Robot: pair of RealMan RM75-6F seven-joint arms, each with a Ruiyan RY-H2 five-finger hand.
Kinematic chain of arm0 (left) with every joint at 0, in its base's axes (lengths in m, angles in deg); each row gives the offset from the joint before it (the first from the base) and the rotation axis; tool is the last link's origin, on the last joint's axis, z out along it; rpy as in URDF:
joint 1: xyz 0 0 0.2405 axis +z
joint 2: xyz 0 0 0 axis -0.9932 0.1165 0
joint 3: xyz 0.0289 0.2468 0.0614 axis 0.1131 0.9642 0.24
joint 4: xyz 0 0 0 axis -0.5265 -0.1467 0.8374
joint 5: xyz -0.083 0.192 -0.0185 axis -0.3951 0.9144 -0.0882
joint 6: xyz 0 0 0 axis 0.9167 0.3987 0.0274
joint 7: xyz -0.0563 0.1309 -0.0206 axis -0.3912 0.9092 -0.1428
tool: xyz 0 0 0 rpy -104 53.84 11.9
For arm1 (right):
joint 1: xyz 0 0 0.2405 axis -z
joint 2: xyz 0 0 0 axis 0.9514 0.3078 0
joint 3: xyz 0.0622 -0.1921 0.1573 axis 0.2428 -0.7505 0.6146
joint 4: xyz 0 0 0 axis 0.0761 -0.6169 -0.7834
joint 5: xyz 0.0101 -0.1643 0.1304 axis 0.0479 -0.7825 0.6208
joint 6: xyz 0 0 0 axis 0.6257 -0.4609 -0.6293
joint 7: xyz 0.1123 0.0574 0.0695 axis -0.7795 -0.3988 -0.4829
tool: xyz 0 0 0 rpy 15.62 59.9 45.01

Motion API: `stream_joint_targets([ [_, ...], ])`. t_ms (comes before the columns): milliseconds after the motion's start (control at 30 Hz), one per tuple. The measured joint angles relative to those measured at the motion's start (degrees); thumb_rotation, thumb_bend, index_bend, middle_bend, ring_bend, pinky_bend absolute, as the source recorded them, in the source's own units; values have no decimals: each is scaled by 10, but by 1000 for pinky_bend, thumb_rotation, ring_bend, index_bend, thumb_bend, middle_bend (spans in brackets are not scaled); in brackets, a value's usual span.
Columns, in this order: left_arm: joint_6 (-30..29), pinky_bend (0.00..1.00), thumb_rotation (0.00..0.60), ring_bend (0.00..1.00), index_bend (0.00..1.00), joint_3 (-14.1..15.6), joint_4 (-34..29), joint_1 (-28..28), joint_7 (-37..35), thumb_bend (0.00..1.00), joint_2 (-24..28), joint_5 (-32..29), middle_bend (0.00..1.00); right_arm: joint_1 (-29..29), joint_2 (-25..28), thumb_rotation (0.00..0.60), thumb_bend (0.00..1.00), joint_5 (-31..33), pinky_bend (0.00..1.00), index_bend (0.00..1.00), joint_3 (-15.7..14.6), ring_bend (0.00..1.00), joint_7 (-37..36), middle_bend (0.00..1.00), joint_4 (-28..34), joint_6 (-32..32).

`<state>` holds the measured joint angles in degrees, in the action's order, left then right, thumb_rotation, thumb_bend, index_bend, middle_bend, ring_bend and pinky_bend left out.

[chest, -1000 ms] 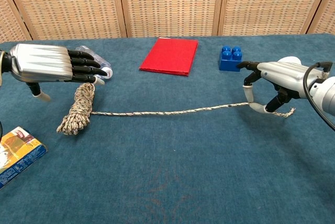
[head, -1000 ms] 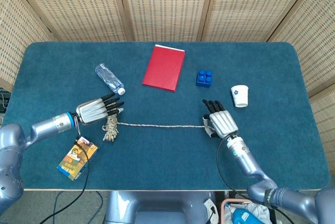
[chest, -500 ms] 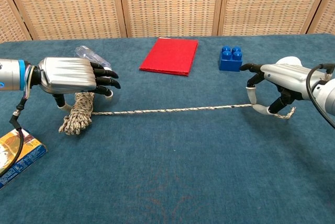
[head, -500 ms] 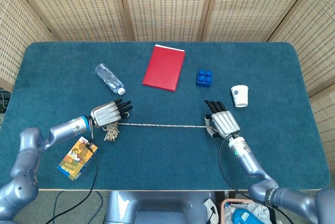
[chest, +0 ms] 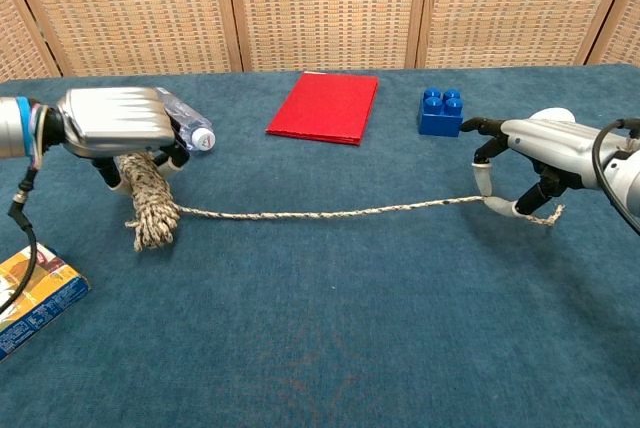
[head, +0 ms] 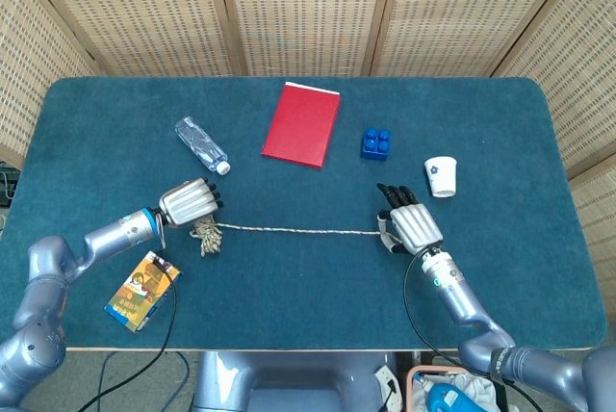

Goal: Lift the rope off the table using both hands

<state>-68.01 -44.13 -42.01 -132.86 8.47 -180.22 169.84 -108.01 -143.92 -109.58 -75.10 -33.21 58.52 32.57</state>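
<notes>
Since half a second ago your left hand (head: pixel 187 204) has closed its fingers around the top of the rope's coiled bundle, where before they were spread above it, while your right hand (head: pixel 412 227) has barely shifted. From the head view, you see the rope (head: pixel 298 231) stretched in a nearly straight line across the blue table (head: pixel 289 287), its bundled end hanging just below your left hand and its other end under your right hand. Far of the rope lie a water bottle (head: pixel 201 144) at the left, a red notebook (head: pixel 302 124) in the middle, a blue block (head: pixel 376 142) and a white cup (head: pixel 441 176) toward the right. A small printed box (head: pixel 142 290) sits near your left forearm at the near left. From the chest view, your left hand (chest: pixel 112 126) is curled tight over the upper part of the bundle, whose lower tassel still touches the table. Your right hand (chest: pixel 535 163) has thumb and a finger hooked down around the rope (chest: pixel 330 213) near its frayed end; whether they actually pinch it you cannot tell. The line itself lies on the cloth between your two hands.
</notes>
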Motion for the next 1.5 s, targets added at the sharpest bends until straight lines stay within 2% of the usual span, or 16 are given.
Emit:
stream_joint_targets([
  [433,-51,687,600,525,784,-59,-37,24,-100,450,24,-77,625,9,21,600,430,-30,0,678,-2,0,-10,0,25,-35],
  [533,-41,687,600,525,784,-81,-68,20,-131,459,34,-104,625,13,29,600,430,-46,0,680,-7,0,-16,0,33,-49],
  [667,-12,686,600,526,784,-103,-121,6,-129,478,54,-128,625,19,40,600,430,-64,0,681,-14,0,-26,0,41,-66],
  [867,43,687,600,529,793,-135,-225,-21,-75,481,90,-162,629,30,62,600,430,-99,0,685,-25,0,-39,0,68,-98],
  [1100,123,689,600,532,795,-180,-357,-55,51,481,127,-215,633,42,103,600,430,-148,0,691,-38,0,-58,0,129,-146],
  [1300,192,689,600,532,795,-226,-418,-83,181,481,132,-280,634,52,140,600,430,-198,0,699,-46,0,-81,0,187,-190],
  [1500,234,692,600,532,795,-260,-443,-106,281,481,115,-336,635,52,171,600,430,-220,0,699,-41,0,-83,0,234,-206],
])
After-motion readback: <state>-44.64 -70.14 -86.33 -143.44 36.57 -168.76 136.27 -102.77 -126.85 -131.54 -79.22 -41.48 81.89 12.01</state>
